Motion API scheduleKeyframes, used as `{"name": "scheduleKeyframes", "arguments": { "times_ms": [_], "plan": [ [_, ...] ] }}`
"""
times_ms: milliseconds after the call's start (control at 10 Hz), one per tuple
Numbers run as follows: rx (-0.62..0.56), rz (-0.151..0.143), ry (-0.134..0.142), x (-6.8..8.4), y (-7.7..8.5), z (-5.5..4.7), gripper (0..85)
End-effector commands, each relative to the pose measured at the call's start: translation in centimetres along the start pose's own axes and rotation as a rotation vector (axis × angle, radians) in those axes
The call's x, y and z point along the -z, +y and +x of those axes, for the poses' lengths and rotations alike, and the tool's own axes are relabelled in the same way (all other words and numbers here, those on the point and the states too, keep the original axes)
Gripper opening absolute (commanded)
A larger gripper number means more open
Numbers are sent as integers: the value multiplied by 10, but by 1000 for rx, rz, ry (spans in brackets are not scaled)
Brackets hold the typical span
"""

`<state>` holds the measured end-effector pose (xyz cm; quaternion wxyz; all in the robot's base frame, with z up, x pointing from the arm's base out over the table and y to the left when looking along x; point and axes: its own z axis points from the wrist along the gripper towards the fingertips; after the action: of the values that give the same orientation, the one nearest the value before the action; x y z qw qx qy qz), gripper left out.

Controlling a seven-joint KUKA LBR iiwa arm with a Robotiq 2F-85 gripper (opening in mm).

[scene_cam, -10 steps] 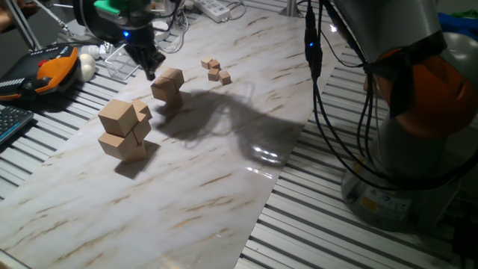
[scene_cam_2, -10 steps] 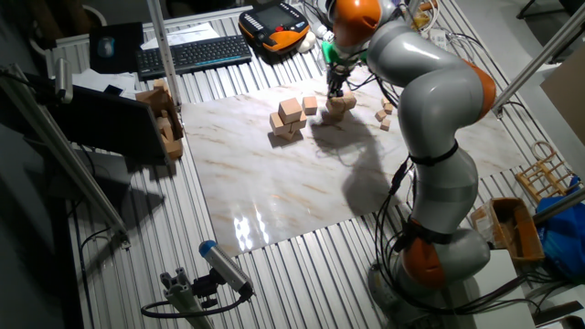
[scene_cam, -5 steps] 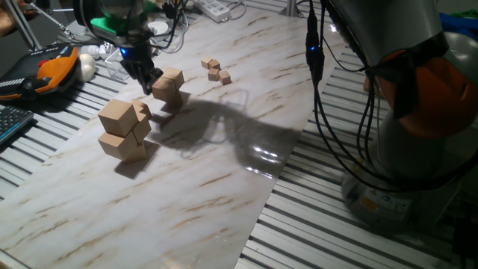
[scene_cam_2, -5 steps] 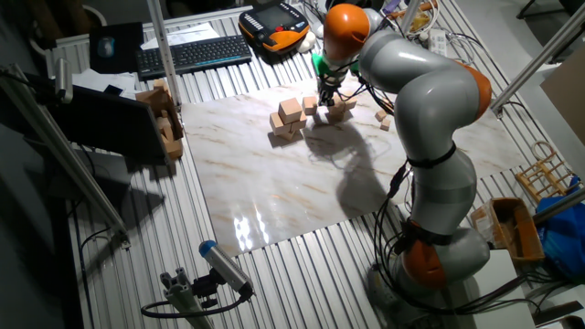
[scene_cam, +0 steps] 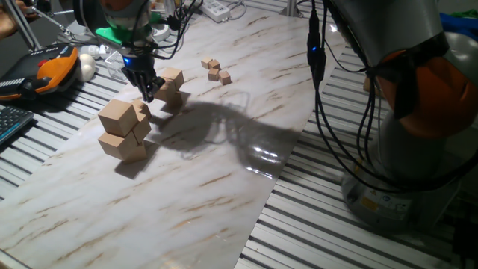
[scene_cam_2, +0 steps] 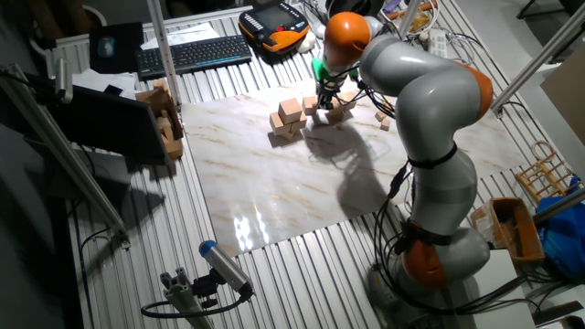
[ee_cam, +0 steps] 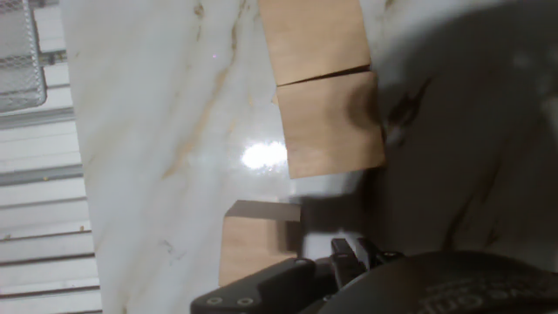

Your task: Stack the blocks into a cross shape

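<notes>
Two tan blocks (scene_cam: 170, 84) sit stacked near the far left of the marble board, and in the hand view they show side by side as blocks (ee_cam: 327, 83). A third block (scene_cam: 142, 112) stands apart from the big cubes and appears as the block (ee_cam: 251, 247) just below the hand. My gripper (scene_cam: 149, 88) hangs low between this block and the stacked pair, as the gripper (scene_cam_2: 322, 100) also shows. Its fingers read as one dark tapered mass. Nothing is visibly held.
Four bigger tan cubes (scene_cam: 122, 128) are stacked left of the gripper. Tiny tan cubes (scene_cam: 215, 69) lie farther back. A clear plastic tray (scene_cam: 119, 66), an orange pendant (scene_cam: 52, 66) and a keyboard (scene_cam_2: 192, 55) sit off the board. More wooden pieces (scene_cam_2: 163, 114) are at the left.
The gripper has come down and moved slightly toward the big cubes, ending between the stacked pair and the separate block. The blocks have not visibly moved.
</notes>
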<state>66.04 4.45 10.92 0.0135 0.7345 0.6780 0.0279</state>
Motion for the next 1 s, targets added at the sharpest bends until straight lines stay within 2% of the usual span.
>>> {"name": "scheduleKeyframes", "arguments": {
  "times_ms": [0,300,400,600,800,900],
  "plan": [
    [11,4,-1,0,1,0,170],
    [19,7,-3,1,2,-1,170],
    [23,11,-5,2,1,0,0],
    [29,16,-22,2,1,0,0],
    [67,-6,-10,2,1,0,0],
    [75,-2,-18,2,1,0,0]
  ]
}}
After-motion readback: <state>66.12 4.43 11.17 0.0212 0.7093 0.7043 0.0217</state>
